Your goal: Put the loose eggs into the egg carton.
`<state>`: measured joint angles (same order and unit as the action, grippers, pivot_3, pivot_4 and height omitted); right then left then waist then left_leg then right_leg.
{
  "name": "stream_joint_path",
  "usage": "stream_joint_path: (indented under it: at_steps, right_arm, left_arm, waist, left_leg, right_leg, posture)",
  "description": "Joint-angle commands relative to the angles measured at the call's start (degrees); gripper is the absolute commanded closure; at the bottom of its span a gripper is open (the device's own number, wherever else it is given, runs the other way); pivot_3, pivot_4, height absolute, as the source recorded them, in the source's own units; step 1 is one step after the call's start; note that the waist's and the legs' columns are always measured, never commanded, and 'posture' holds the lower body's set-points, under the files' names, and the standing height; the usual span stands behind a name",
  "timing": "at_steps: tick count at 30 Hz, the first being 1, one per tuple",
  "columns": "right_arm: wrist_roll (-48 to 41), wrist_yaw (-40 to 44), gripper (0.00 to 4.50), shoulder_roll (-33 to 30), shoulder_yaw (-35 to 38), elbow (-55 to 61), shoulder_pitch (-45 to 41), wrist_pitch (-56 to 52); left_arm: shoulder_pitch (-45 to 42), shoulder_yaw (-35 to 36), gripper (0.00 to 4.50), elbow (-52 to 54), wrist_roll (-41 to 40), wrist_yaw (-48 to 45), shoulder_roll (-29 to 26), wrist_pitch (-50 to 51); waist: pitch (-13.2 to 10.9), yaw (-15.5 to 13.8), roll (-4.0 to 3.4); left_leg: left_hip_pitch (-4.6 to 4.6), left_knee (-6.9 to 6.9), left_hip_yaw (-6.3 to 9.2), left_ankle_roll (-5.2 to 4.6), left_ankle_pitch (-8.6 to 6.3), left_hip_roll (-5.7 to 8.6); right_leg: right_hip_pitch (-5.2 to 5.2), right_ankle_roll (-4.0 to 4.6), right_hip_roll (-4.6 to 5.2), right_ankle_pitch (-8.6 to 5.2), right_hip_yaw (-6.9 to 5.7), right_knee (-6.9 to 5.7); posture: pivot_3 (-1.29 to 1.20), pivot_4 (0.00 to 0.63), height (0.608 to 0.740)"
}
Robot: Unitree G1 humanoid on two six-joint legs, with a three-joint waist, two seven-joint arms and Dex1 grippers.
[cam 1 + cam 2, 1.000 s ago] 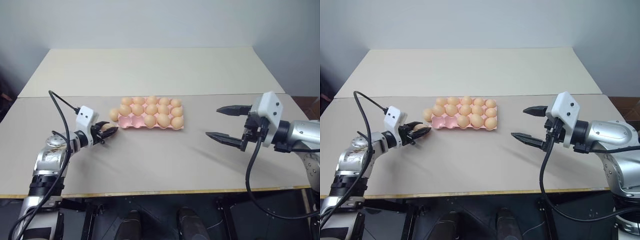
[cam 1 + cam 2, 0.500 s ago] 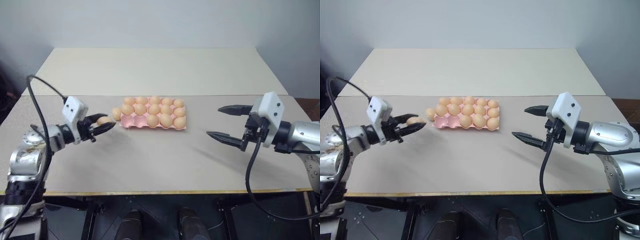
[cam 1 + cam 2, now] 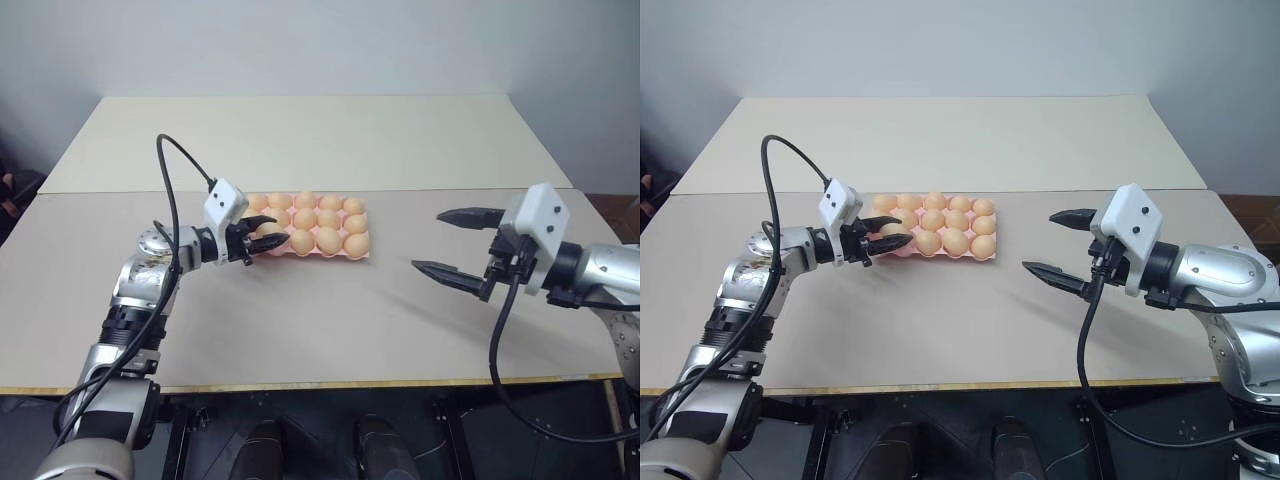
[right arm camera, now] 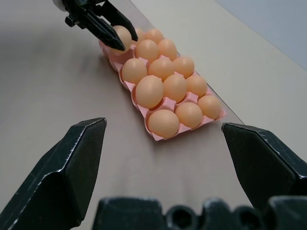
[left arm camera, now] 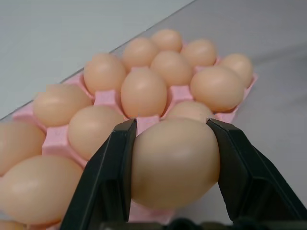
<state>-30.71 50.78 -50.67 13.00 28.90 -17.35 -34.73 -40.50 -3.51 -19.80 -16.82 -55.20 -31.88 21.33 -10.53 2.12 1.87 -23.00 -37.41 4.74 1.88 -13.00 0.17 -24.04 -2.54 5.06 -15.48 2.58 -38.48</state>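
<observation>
Egg (image 5: pixel 175 160) | left tool (image 3: pixel 262 242) carried it over carton (image 3: pixel 358 250) corner

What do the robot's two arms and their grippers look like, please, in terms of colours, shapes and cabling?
Both arms are silver-grey metal with black joints. Each wrist carries a white, boxy camera housing. The left gripper and right gripper each have two black, tapering, pointed fingers. A black cable loops in an arc above the left arm, and another hangs in a loop below the right arm.

egg carton (image 3: pixel 305 228) mid-table (image 3: pixel 300 330), eggs (image 3: pixel 328 238) in its cups
</observation>
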Motion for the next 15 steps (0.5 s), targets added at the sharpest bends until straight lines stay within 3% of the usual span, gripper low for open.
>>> stream_joint_path:
  at_steps: [1, 7, 11, 15]
  right_arm:
    - [-1.77, -0.94, 0.0, -0.79, 3.13, 2.59, 0.23, -0.46]
    - [-2.48, -1.62, 0.0, -1.08, 3.64, 2.71, 0.36, -0.81]
    - [-2.89, -1.39, 0.0, -1.65, 3.39, 1.93, -0.14, -0.69]
    - [-3.86, -0.57, 0.0, -1.93, 3.94, 1.32, 0.32, -0.85]
  left_arm:
    - [-1.79, 1.11, 1.71, -0.33, -0.05, -1.6, -0.33, -1.49]
    - [-1.31, 4.08, 0.02, 1.19, -1.58, -1.86, -0.53, -2.37]
    - [0.3, 7.9, 0.02, 4.73, -4.04, -2.51, -2.95, -0.93]
    - [7.42, 14.2, 0.02, 11.66, -7.42, -5.07, -10.0, 0.5]
  waist:
    - [0.0, 0.02, 0.0]
    - [0.0, 0.08, 0.0]
    - [0.0, 0.24, 0.0]
    - [0.0, 1.1, -0.01]
  left_leg:
    - [-0.01, -0.01, 0.0, 0.0, 0.0, 0.0]
    - [-0.02, -0.04, 0.01, 0.0, 0.0, 0.0]
    - [-0.04, -0.05, 0.02, 0.0, 0.0, -0.01]
    - [-0.01, -0.01, 0.01, -0.03, -0.02, -0.03]
  right_leg:
    - [0.0, 0.0, 0.0, 0.0, 0.0, 0.0]
    - [0.0, 0.0, 0.0, 0.0, -0.01, -0.01]
    - [-0.01, 0.0, 0.0, 0.0, -0.02, -0.02]
    - [-0.05, 0.0, -0.02, 0.0, 0.04, -0.02]
  posture:
    - [0.0, 0.15, 0.74]
    - [0.0, 0.15, 0.74]
    - [0.0, 0.15, 0.74]
    - [0.0, 0.15, 0.74]
